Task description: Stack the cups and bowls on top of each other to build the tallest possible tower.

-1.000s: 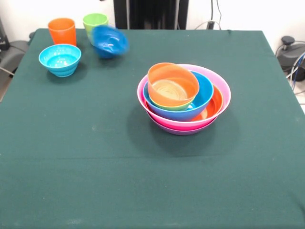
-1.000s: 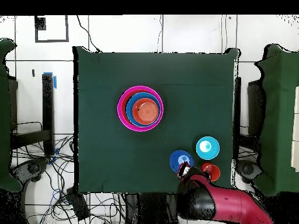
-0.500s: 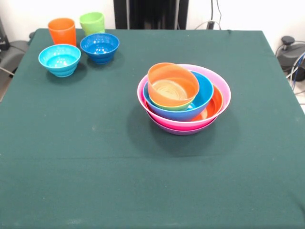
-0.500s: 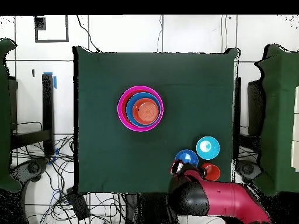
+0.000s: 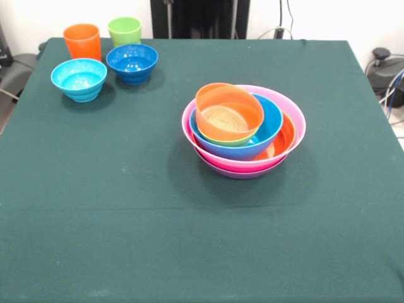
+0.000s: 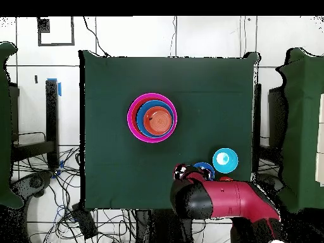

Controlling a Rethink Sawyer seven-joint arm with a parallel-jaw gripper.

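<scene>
The tower [image 5: 243, 129] stands mid-table: a purple and a pink bowl at the base, then a large orange and a large blue bowl, a small green one, and a small orange bowl [image 5: 228, 112] tilted on top. At the far left corner stand the orange cup [image 5: 82, 41], the green cup [image 5: 124, 29], a dark blue bowl [image 5: 132, 62] and a light blue bowl [image 5: 79, 78], all upright and apart. In the overhead view the tower [image 6: 152, 118] shows mid-cloth. My gripper [image 6: 181, 171] sits at the red arm's end [image 6: 221, 199], beside the dark blue bowl [image 6: 204, 167]. The arm hides the green cup and most of the orange one there.
The green cloth [image 5: 126, 208] covers the whole table. Cables and stands [image 6: 44, 183] lie on the floor around it. The light blue bowl [image 6: 225, 160] sits close to the arm.
The dark blue bowl, tilted and blurred a second ago, now rests upright beside the light blue one. In the overhead view the arm has swung left along the table's bottom edge.
</scene>
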